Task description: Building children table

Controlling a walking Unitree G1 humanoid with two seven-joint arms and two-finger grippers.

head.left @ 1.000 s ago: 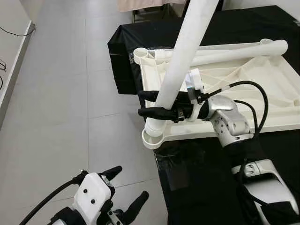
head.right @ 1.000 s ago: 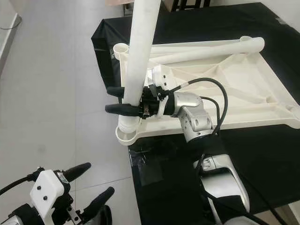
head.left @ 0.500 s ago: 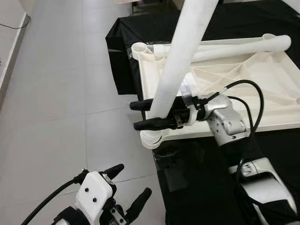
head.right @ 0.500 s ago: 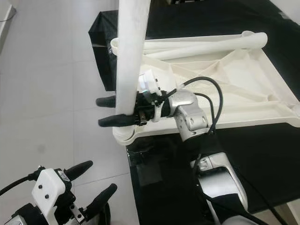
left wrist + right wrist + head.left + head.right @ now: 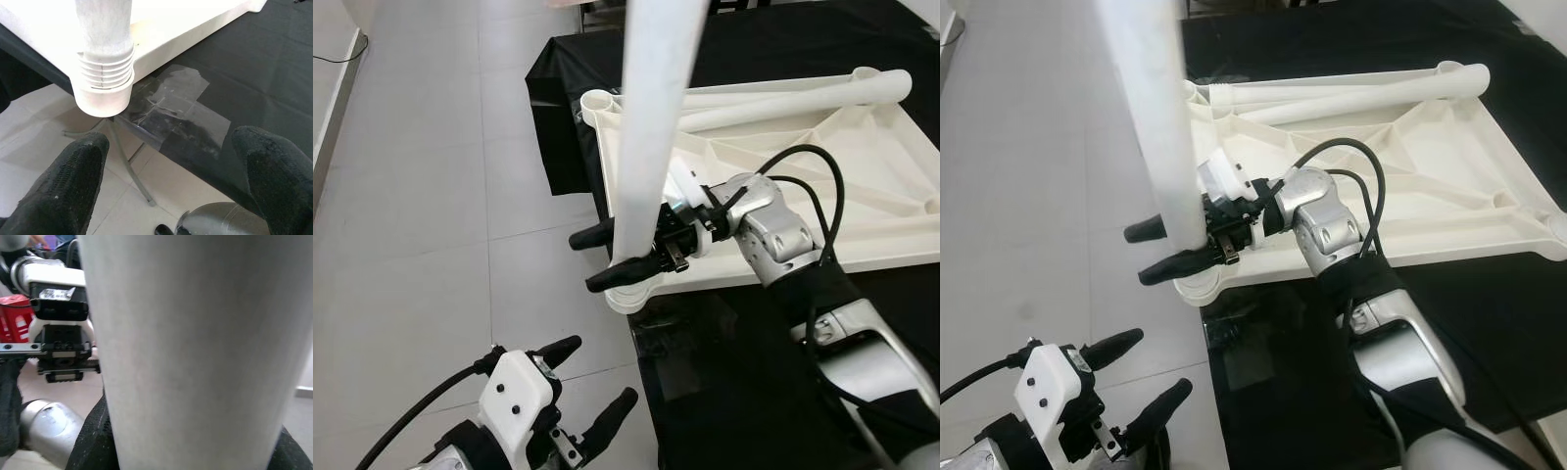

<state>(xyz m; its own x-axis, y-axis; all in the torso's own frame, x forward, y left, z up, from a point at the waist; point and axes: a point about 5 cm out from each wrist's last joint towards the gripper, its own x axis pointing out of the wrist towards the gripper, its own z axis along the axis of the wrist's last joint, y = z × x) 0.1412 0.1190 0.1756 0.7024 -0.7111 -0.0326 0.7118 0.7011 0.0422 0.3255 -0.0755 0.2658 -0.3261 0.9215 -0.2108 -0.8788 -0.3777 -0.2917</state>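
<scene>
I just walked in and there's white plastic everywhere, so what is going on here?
The robot is putting together a child's table. The white tabletop lies upside down on a black-covered surface. The right end effector is shut on a white table leg, holding it upright with its lower end at the tabletop's near corner socket. Another leg lies along the far edge. The left end effector hangs open, high over the tiled floor, holding nothing.
</scene>
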